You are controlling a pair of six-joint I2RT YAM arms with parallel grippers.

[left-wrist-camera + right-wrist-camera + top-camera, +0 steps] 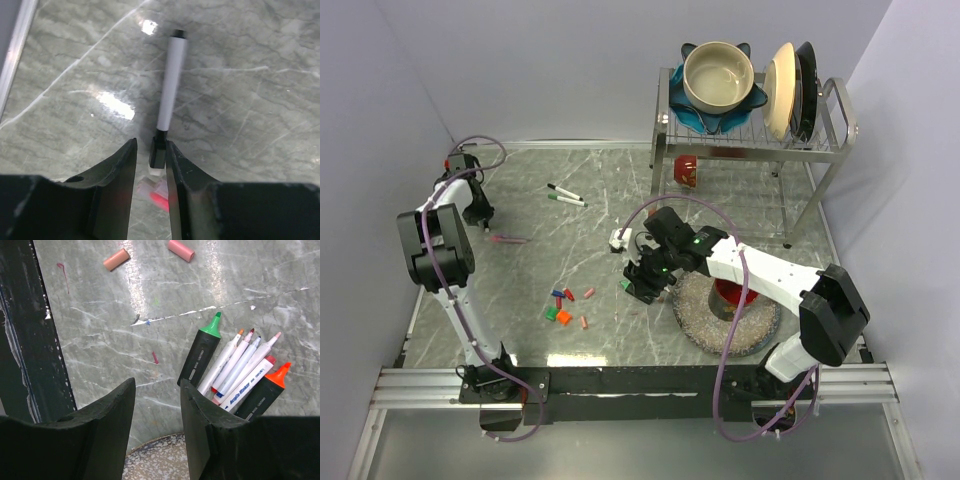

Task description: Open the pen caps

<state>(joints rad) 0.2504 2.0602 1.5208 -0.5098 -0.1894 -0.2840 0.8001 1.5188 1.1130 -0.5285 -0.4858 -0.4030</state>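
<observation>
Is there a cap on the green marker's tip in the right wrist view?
No, the green marker lies with its green chisel tip bare, and nothing covers it.

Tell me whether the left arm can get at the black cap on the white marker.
Likely yes: the left gripper straddles the black cap of the white marker, and nothing blocks the way.
</observation>
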